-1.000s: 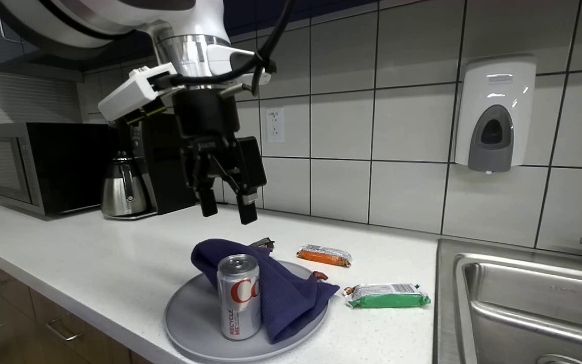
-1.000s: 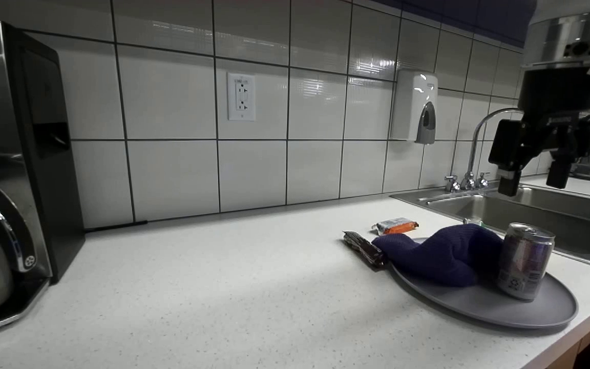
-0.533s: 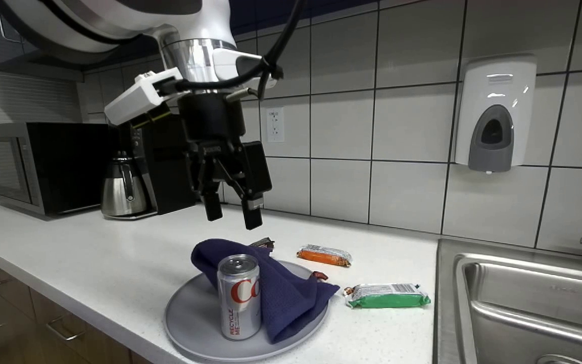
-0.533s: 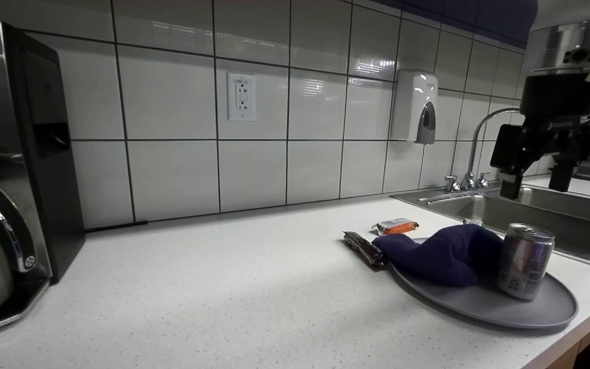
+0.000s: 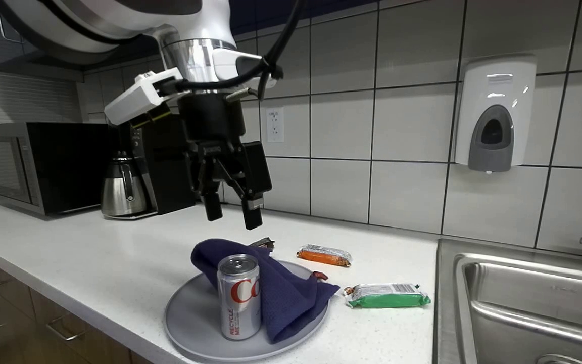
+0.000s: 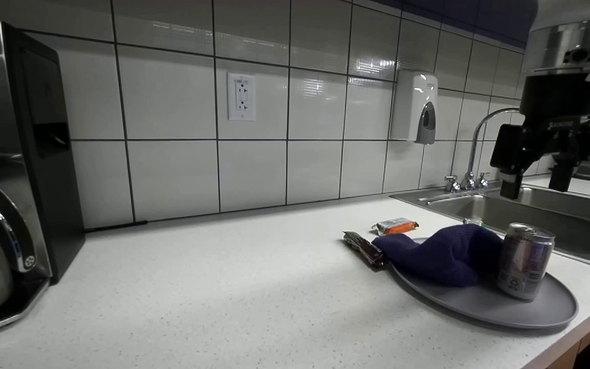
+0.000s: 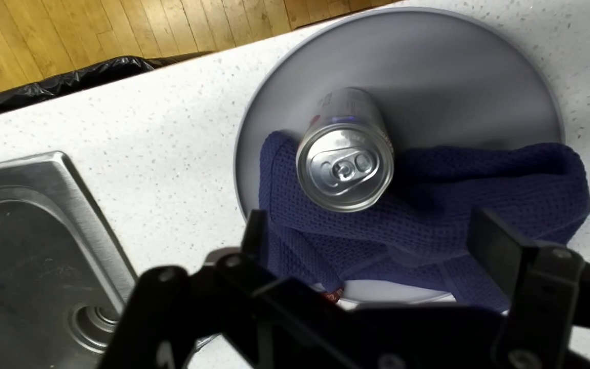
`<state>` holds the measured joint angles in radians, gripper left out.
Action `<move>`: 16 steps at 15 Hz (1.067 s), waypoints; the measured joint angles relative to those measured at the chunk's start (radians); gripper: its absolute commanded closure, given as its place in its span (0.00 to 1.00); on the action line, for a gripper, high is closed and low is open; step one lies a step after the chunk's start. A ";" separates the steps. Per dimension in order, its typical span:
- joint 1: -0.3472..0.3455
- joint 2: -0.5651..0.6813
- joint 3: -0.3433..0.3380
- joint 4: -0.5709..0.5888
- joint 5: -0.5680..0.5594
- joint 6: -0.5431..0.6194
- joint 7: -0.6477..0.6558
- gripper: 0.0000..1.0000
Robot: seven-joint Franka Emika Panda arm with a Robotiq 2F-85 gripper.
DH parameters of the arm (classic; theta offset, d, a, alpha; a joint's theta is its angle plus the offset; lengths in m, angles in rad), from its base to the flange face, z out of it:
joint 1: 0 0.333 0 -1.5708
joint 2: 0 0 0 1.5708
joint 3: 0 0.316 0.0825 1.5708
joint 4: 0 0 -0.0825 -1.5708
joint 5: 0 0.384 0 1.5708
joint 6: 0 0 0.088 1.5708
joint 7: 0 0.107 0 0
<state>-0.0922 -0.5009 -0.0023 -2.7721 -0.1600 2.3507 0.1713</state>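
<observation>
A plain grey plate (image 7: pixel 454 77) bears a red-lettered silver can (image 5: pixel 239 298) and a purple-blue, waffle-textured cloth (image 5: pixel 291 298); beside the plate are a green-and-white wrapper (image 5: pixel 388 296) and speckled white counter (image 7: pixel 172 143).

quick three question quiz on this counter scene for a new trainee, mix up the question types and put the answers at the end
1. True or false: the can lies on its side.

2. Which colour runs along the front of the packet nearest the sink in an exterior view? a) orange b) green c) purple

3. Is the pincer gripping anything, and how can you tell?

Key:
1. False; it stands upright on the plate.
2. b
3. No; its jaws stand apart with nothing between them, above the blue cloth.
</observation>
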 measured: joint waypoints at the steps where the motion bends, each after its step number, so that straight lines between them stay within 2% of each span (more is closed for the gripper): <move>1: 0.000 0.000 0.000 0.000 0.000 0.000 0.000 0.00; 8: -0.002 -0.008 -0.002 0.000 -0.001 -0.020 -0.002 0.00; 16: -0.026 -0.009 -0.053 0.000 -0.003 -0.034 -0.086 0.00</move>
<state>-0.1178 -0.5097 -0.0553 -2.7721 -0.1633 2.3170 0.0856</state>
